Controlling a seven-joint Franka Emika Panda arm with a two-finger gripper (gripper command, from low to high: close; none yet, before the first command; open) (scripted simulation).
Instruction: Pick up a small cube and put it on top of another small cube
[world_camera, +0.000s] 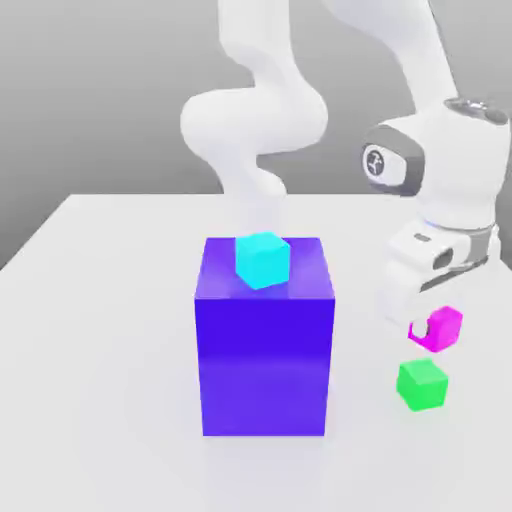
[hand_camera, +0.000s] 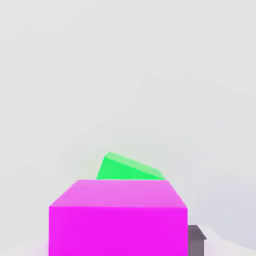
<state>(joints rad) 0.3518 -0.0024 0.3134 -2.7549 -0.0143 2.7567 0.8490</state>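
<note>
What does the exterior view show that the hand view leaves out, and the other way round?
Exterior view alone: the cyan cube resting on the blue-purple block, and the arm with its hand at the magenta cube.

Hand view alone: no extra object, but a close look at the magenta cube, its flat upper face and one side, partly covering the green cube.

Both: the magenta cube, the green cube and the pale surface around them.

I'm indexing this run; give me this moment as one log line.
pincer: shut on magenta cube | green cube: on table, nothing stacked on it | cyan cube: atop blue block
</note>
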